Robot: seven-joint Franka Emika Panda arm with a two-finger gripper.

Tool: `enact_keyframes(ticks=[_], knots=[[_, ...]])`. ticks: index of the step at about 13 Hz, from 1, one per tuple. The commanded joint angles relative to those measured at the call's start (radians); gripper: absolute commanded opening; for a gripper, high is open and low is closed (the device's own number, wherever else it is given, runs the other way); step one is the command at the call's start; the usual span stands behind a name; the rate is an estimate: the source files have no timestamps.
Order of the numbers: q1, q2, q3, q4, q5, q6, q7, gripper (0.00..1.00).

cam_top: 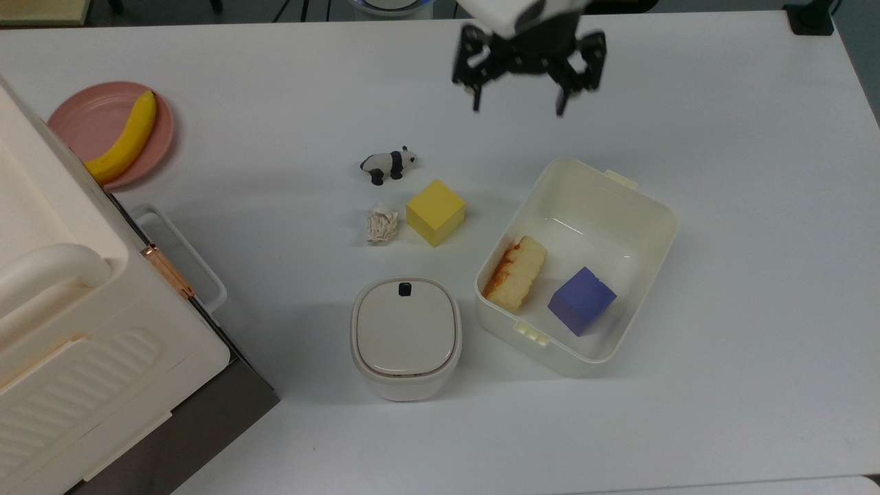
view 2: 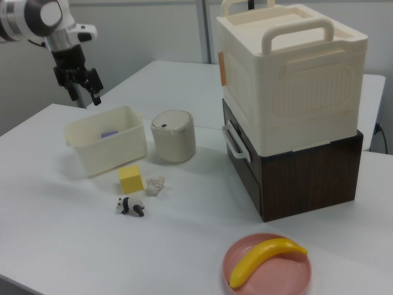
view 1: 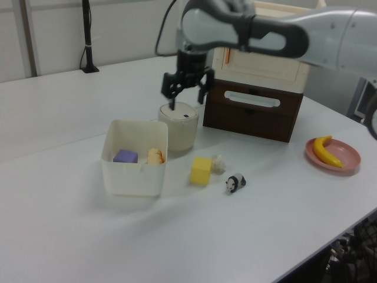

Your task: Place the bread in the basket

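While bread (cam_top: 515, 273) in basket (cam_top: 646, 199) on white table (cam_top: 275, 103), pincer (cam_top: 519, 103) released, aloft.
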Motion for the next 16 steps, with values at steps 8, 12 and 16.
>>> enact_keyframes(ticks=[8,12,16], knots=[[-0.231,-0.159,-0.063,-0.087,0.009,-0.165,-0.395,1.00],[-0.237,-0.162,-0.063,-0.091,0.011,-0.165,-0.407,1.00],[-0.239,-0.163,-0.063,-0.093,0.014,-0.166,-0.343,1.00]])
